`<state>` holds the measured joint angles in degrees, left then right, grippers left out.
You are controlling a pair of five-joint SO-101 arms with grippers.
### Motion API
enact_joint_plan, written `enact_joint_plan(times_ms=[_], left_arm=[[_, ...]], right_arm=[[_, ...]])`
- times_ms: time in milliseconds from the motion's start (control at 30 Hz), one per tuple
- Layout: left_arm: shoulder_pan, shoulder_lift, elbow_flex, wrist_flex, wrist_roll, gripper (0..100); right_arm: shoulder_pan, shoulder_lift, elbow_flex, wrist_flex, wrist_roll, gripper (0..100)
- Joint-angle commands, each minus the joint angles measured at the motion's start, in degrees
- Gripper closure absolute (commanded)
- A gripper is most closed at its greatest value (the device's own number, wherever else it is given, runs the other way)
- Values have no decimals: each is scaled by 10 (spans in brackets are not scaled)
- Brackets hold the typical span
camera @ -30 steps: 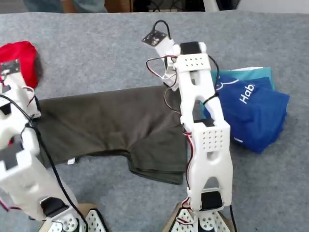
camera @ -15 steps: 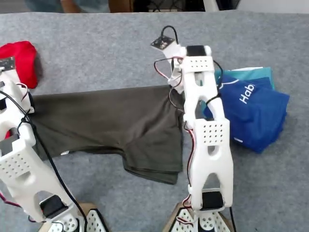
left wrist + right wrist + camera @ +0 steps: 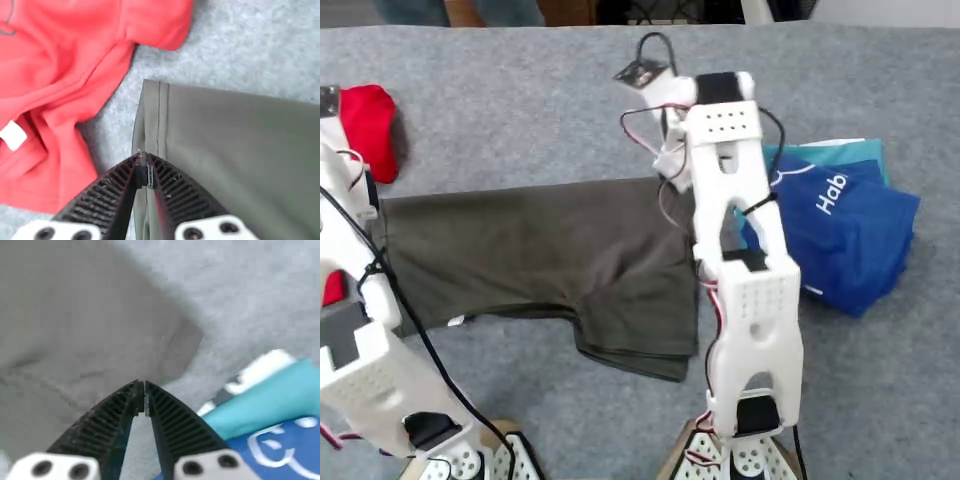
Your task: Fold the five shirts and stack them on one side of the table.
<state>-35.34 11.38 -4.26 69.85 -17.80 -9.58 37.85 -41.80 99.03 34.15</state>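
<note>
An olive shirt [image 3: 540,250] lies spread flat across the middle of the grey counter [image 3: 520,100], one sleeve hanging toward the near edge. The left pincer [image 3: 145,167] is pressed together just above the hem at the shirt's left edge, with no cloth between its tips. Just beyond that edge, at the far left, a red shirt [image 3: 370,125] lies crumpled. The right pincer [image 3: 144,387] sits at the olive shirt's far right corner, its jaws pressed together; I cannot tell whether any cloth is caught between them. On the right of the counter lies a folded blue shirt [image 3: 850,230], stacked on a teal shirt [image 3: 820,152].
</note>
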Motion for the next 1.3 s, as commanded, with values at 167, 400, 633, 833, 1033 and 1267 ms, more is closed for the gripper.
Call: enact_joint_plan(times_ms=[167, 400, 633, 833, 1033, 1267], left_arm=[[-4, -11, 129, -113, -4, 973], [-15, 3, 244, -252, -66, 973], [-10, 4, 257, -258, -65, 973], [-12, 4, 259, -258, -65, 972], [-15, 0, 261, -258, -64, 972], [-16, -34, 264, -251, -20, 973]], right_arm=[[24, -111, 328, -184, -18, 985], [65, -108, 453, -308, -21, 985], [52, -168, 429, -261, -20, 985], [50, -284, 428, -222, -4, 985], [12, -415, 524, -184, 69, 985], [-100, -592, 748, -245, 127, 973]])
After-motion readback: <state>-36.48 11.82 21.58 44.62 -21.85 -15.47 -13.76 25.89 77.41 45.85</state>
